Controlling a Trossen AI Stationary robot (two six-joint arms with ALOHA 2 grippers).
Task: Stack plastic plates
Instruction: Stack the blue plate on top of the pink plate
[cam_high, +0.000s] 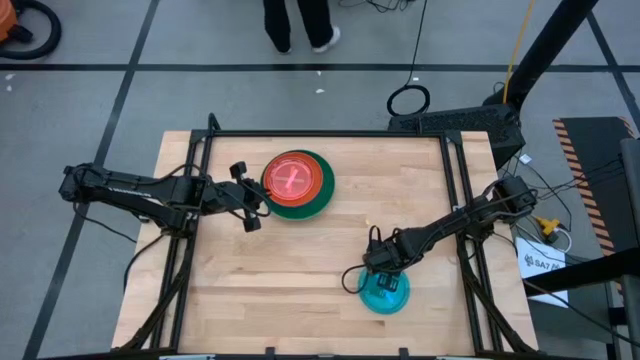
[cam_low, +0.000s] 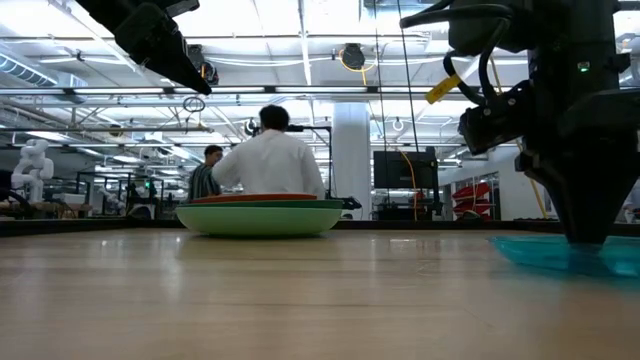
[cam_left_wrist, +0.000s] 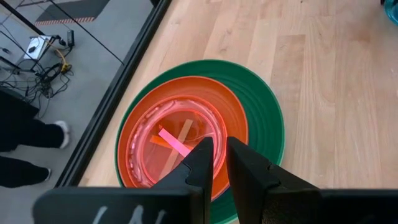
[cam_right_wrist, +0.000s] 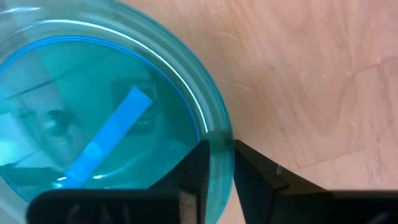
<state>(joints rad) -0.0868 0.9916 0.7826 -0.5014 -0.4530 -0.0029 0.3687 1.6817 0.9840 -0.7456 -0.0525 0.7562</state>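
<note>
A stack of plastic plates (cam_high: 297, 184) rests by its base on the far middle of the table: dark green at the bottom, red-orange on it, pink (cam_left_wrist: 177, 140) on top. In the low view the stack (cam_low: 262, 214) shows a light green rim. My left gripper (cam_high: 250, 205) hangs raised off the stack's left rim, its fingers a narrow gap apart (cam_left_wrist: 219, 152), touching nothing. A translucent blue plate (cam_high: 386, 293) lies near the right front. My right gripper (cam_high: 384, 272) stands on its far rim. The other plates are in view. My right gripper pinches the blue plate's rim (cam_right_wrist: 219, 140), one finger (cam_right_wrist: 194, 165) inside the bowl and one finger (cam_right_wrist: 255, 171) outside it. The fingers come from above, pointing down. The plate (cam_low: 565, 254) appears to sit on the table below the gripper.
Black frame rails (cam_high: 200, 200) run along the table's left and right sides and its far edge. Bare wood lies between the stack and the blue plate. A person (cam_low: 270, 160) stands in the room beyond the far edge, and legs (cam_high: 300, 25) show on the floor there.
</note>
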